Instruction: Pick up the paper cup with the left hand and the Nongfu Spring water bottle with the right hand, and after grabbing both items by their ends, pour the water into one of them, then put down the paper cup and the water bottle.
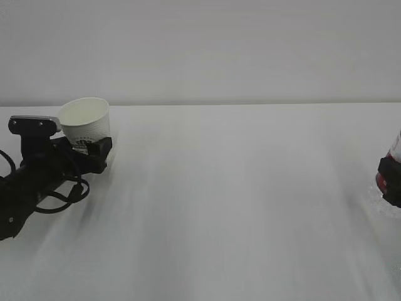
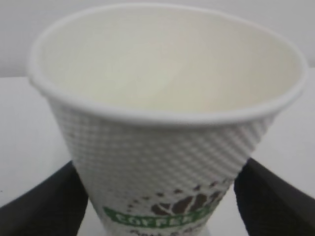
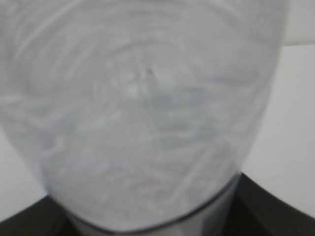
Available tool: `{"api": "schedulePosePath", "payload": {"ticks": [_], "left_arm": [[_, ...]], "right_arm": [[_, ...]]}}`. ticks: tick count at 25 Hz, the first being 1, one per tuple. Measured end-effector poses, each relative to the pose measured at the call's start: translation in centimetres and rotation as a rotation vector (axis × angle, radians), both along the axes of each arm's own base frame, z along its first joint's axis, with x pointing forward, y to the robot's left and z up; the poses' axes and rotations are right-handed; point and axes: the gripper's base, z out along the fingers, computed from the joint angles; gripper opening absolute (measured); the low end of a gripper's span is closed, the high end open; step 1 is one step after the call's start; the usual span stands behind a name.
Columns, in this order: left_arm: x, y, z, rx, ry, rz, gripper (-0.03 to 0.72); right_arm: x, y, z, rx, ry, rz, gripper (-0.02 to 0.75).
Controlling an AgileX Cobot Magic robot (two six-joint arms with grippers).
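Observation:
The white paper cup (image 1: 84, 121) with a green "COFFEE" band sits at the far left, tilted so its pale inside shows. My left gripper (image 1: 94, 148) lies low over the table and is open around the cup's lower part. In the left wrist view the cup (image 2: 162, 142) fills the frame, with a black finger (image 2: 42, 206) on each side. At the right edge, my right gripper (image 1: 391, 179) is shut on the water bottle (image 1: 396, 149), of which only a strip of red label shows. The bottle's clear blurred body (image 3: 147, 108) fills the right wrist view. I cannot make out any water.
A plain white table (image 1: 238, 200) runs from the front to a pale wall behind. The left arm's black body and looped cables (image 1: 37, 188) lie along the table at the lower left.

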Motion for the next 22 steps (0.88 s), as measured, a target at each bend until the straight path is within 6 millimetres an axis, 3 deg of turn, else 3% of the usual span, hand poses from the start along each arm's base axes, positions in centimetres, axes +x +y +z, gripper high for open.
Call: {"api": "schedulePosePath", "payload": {"ticks": [6,14,22], "left_arm": [[1.1,-0.2,-0.9,-0.034,0.003,0.008,0.692],[2.4,-0.5,-0.1,-0.051,-0.045,0.005,0.692],[2.4,-0.5,-0.1,-0.051,-0.045,0.005,0.687]], "right_arm": [[0.0,0.0,0.0,-0.002,0.0,0.001,0.45],[0.0,0.0,0.0,-0.013,-0.001,0.003,0.45],[0.0,0.0,0.0,-0.015,-0.001,0.004,0.45]]}}
